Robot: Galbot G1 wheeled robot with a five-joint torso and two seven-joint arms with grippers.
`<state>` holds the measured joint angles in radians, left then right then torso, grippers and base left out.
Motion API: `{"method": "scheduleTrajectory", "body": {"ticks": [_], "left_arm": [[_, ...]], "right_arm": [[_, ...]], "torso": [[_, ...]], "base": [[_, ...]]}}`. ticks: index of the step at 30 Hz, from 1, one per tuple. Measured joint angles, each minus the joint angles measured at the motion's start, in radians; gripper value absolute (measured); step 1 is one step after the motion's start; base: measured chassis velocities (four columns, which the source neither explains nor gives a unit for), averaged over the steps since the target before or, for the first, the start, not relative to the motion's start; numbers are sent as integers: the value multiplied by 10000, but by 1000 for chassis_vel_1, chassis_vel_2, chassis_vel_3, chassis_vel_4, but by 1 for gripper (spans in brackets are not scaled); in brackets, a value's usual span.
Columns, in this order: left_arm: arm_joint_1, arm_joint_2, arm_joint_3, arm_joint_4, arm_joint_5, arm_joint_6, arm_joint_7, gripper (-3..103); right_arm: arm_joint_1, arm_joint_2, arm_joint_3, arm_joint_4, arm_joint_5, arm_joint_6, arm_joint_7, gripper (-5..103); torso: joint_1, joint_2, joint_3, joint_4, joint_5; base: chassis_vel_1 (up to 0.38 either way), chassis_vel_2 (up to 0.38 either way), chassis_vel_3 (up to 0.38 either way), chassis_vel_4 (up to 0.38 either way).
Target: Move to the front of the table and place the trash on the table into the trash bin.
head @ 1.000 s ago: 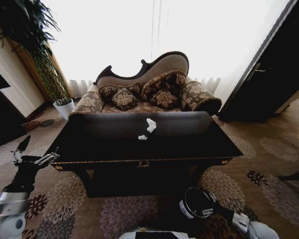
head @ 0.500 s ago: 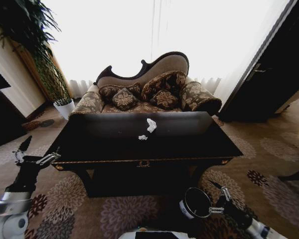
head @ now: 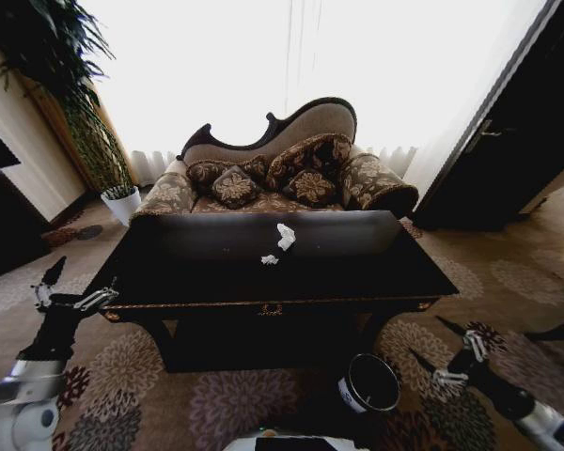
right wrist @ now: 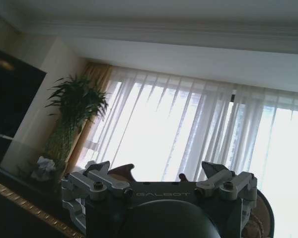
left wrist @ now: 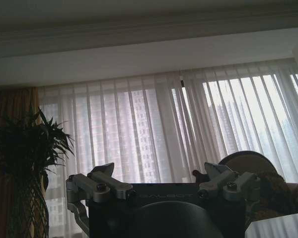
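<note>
You're parked square in front of the table (head: 216, 282), which fills the middle of the head view with a sofa (head: 282, 169) behind it at 12 o'clock. Two white paper wads sit near the table's middle: the bigger wad (head: 285, 236) and a smaller wad (head: 269, 259) just beside it toward 7 o'clock. The bin (head: 369, 383) stands on the carpet in front of the table, at about 5 o'clock from the table's centre.

Your left hand (head: 72, 290) hangs off the table's left front corner, around 8 o'clock, fingers spread wide and holding nothing. Your right hand (head: 451, 350) is out at 4 o'clock, just beside the bin on its right, also spread and empty. A plant (head: 94, 141) in a white pot (head: 122, 202) stands back at 10 o'clock.
</note>
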<state>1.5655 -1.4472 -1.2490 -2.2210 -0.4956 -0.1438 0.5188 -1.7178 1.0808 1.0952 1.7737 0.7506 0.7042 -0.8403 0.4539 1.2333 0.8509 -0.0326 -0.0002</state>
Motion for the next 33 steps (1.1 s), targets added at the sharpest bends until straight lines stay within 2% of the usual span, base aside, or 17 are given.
{"method": "scheduleTrajectory", "body": {"ticks": [2,3,4,6,8,9,14,15,16,19,20,25,26,29,30,31,33], "left_arm": [[0,-10,32,-5,14,0,-1,100],[3,-10,36,-12,17,0,-2,100],[3,-10,36,-12,17,0,-2,100],[33,-1,19,-39,16,0,-9,100],[65,34,-54,-46,-6,0,-16,100],[65,34,-54,-46,-6,0,-16,100],[95,146,-234,37,-94,-2,-28,100],[95,146,-234,37,-94,-2,-28,100],[90,149,-234,48,-95,-2,-29,100],[55,134,-188,93,-56,-4,-38,100],[55,134,-188,93,-56,-4,-38,100],[13,63,-39,146,114,-4,-44,100],[13,63,-39,146,114,-4,-44,100],[4,39,26,164,228,-8,-44,100],[-4,16,61,159,269,-12,-41,100],[-4,16,61,159,269,-12,-41,100],[-19,-33,115,101,312,-13,-39,100]], "right_arm": [[226,-270,-1183,787,-116,-235,2762,100],[341,-365,-1585,1135,-167,-453,3815,100],[341,-365,-1585,1135,-167,-453,3815,100],[736,-641,-2430,2041,-389,-1056,5841,100],[1214,-947,-3091,2861,-548,-1700,7212,100],[1214,-947,-3091,2861,-548,-1700,7212,100],[2453,-2047,-5050,4437,-655,-3572,9857,100],[2453,-2047,-5050,4437,-655,-3572,9857,100],[2656,-2255,-5396,4576,-653,-3857,10274,100],[3775,-3417,-6922,4810,-194,-4718,11527,100],[3775,-3417,-6922,4810,-194,-4718,11527,100],[6549,-5286,-9300,4321,375,-5283,11787,100],[6549,-5286,-9300,4321,375,-5283,11787,100],[8494,-6170,-11173,3862,843,-5448,11715,100],[9534,-6416,-12140,3663,999,-5475,11704,100],[9534,-6416,-12140,3663,999,-5475,11704,100],[11175,-6617,-13782,3362,1128,-5513,11638,100]], "torso": [[0,-1,1,3,0],[0,-1,1,3,1],[0,-1,1,3,1],[0,-1,1,1,0],[0,-1,1,3,-3],[0,-1,1,3,-3],[0,-1,1,2,-3],[0,-1,1,2,-3],[1,-1,1,2,-2],[0,-1,2,1,0],[0,-1,2,1,0],[1,-1,2,3,-4],[1,-1,2,3,-4],[1,-2,2,0,2],[1,-1,1,0,0],[1,-1,1,0,0],[1,-1,1,2,-3]], "base": [[0,0,0,0],[0,0,0,0],[0,0,0,0],[0,0,0,0],[0,0,0,0],[0,0,0,0],[0,0,0,0],[0,0,0,0],[0,0,0,0],[0,0,0,0],[0,0,0,0],[0,0,0,0],[0,0,0,0],[0,0,0,0],[0,0,0,0],[0,0,0,0],[0,0,0,0]]}}
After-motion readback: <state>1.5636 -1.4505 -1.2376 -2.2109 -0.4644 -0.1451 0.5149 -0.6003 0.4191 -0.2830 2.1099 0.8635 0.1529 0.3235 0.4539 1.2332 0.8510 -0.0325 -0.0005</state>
